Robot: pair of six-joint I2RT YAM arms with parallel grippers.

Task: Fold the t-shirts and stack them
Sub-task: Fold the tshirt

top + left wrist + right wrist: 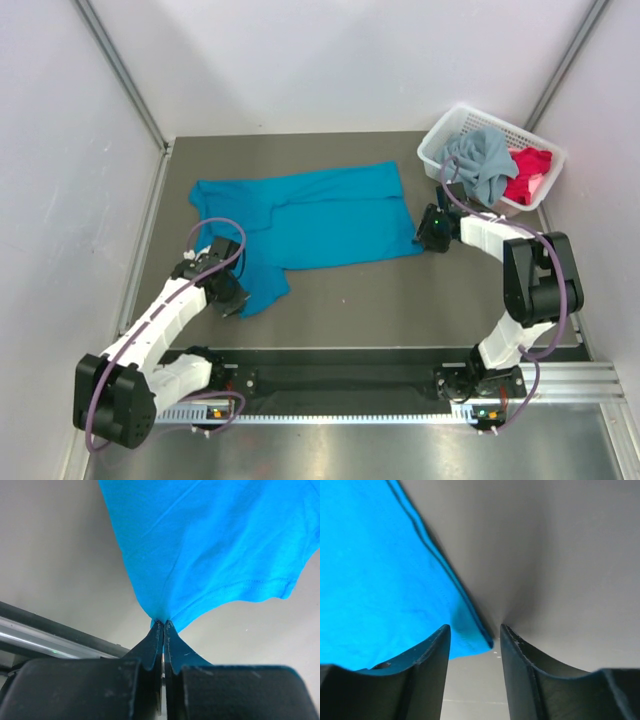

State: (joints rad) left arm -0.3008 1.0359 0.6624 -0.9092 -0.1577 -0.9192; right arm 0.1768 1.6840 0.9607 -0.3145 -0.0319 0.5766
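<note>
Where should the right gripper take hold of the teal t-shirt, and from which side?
At its near right corner, coming in low from the right edge. The teal t-shirt lies flat there, and the corner narrows to a point sitting between the open fingers of the right gripper; the left gripper pinches the opposite end.

A white plastic lattice basket (pixel 437 143) sits at the upper right of the overhead view, in the far corner of a dull grey-brown table (pixel 380 300). White wall panels (pixel 330 60) close in three sides (slim metal posts (pixel 120 70) mark the corners). A ridged aluminium rail (pixel 340 415) crosses the bottom of the frame, with a brushed steel sheet (pixel 350 455) below it.
</note>
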